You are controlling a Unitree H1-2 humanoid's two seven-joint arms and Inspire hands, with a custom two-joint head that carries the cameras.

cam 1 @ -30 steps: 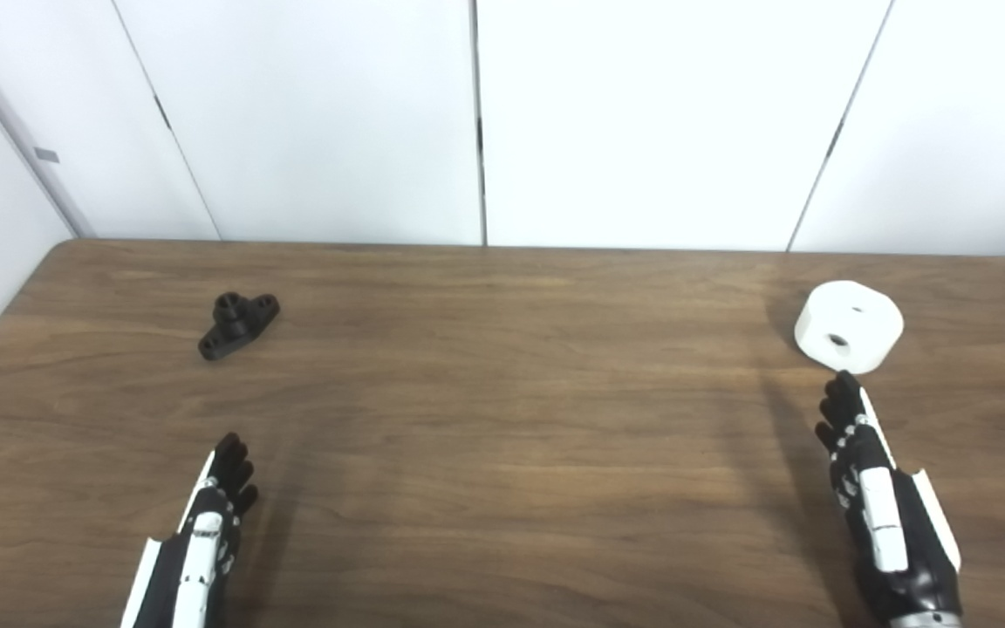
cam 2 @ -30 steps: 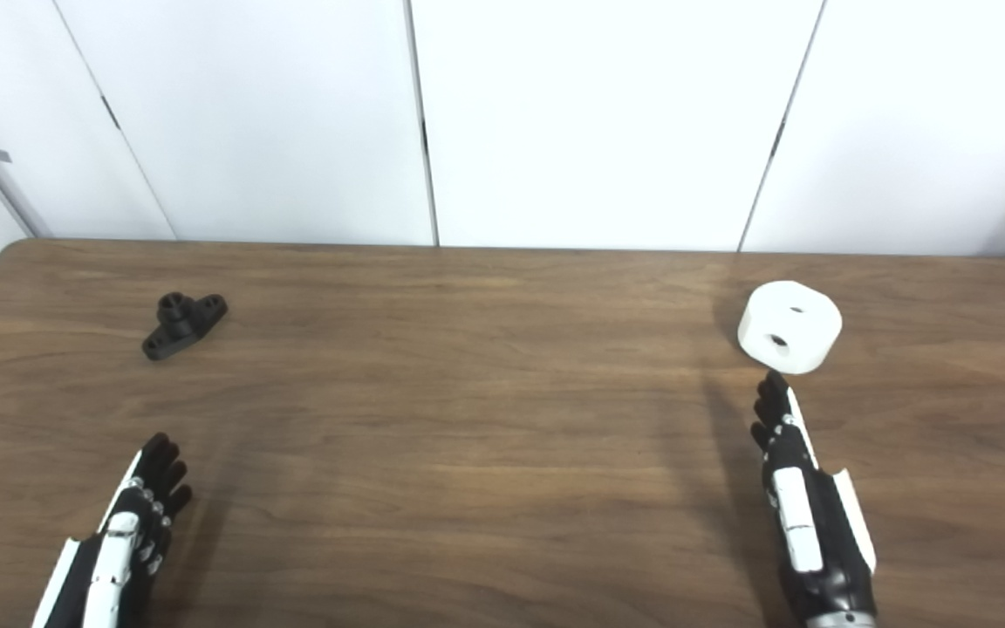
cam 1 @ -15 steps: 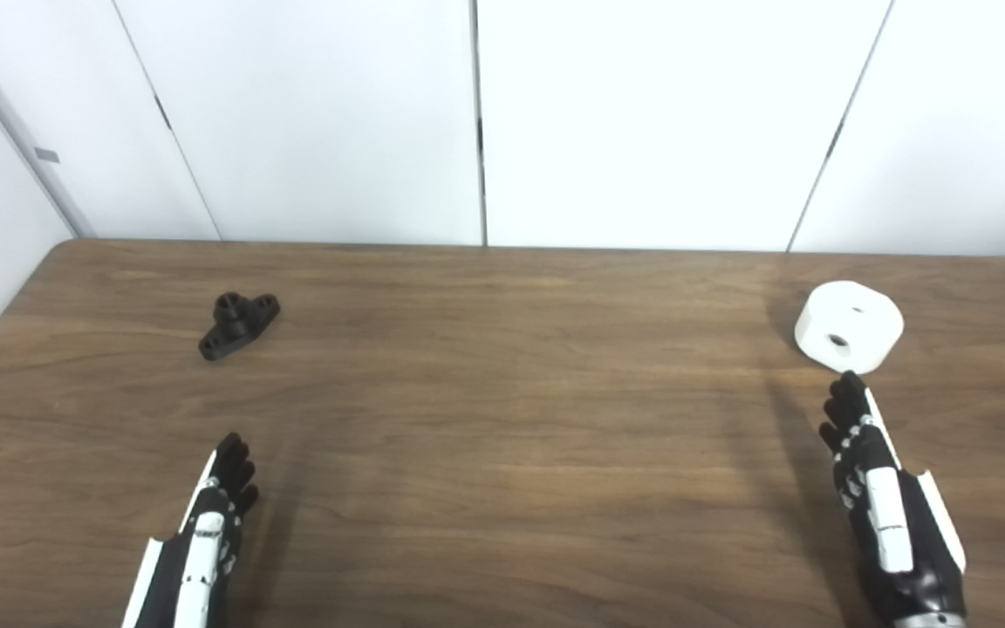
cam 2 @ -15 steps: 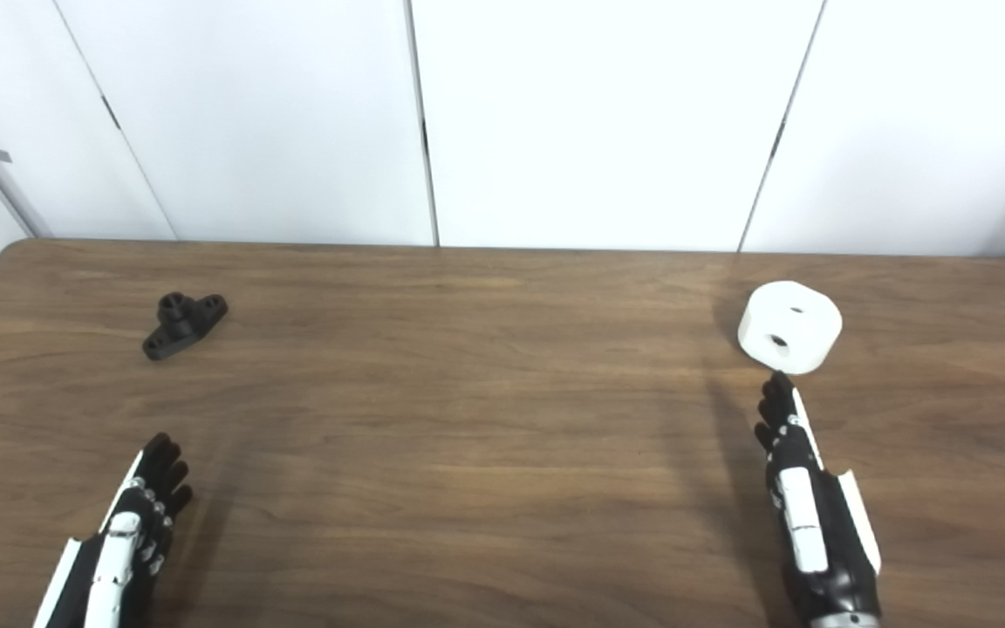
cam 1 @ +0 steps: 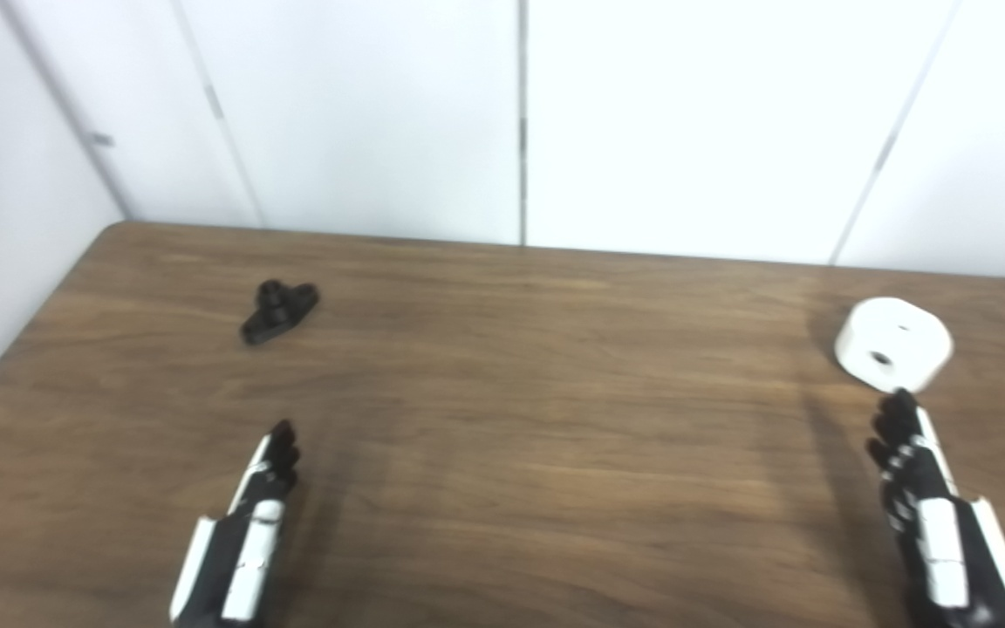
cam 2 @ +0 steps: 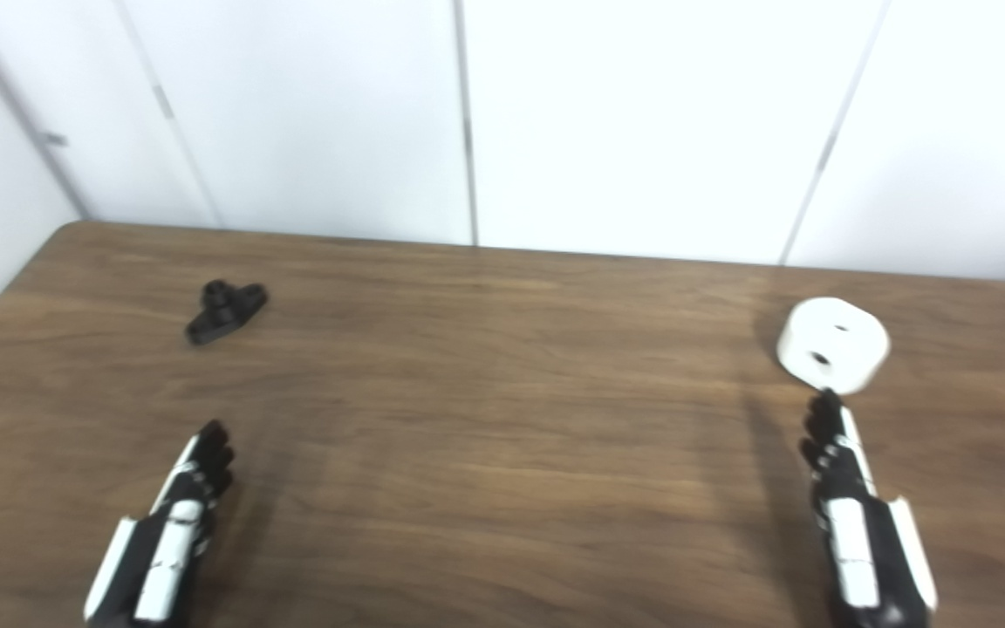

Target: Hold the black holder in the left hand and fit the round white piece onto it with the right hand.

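Observation:
The small black holder (cam 1: 278, 310) lies on the wooden table (cam 1: 502, 453) at the far left. The round white piece (cam 1: 892, 344), with a hole in its side and one on top, rests at the far right. My left hand (cam 1: 251, 523) hovers low near the front edge, well short of the holder, fingers stretched out, holding nothing. My right hand (cam 1: 926, 506) is also stretched flat and empty, its fingertips just below the white piece in the picture. The two parts are far apart from each other.
White wall panels (cam 1: 520, 122) stand right behind the table's far edge. The table's left edge (cam 1: 23, 340) runs close to the black holder. The wooden surface between the two parts is bare.
The whole picture has shifted to the right and is blurred, so the camera has moved. Neither part nor hand has visibly moved on the table.

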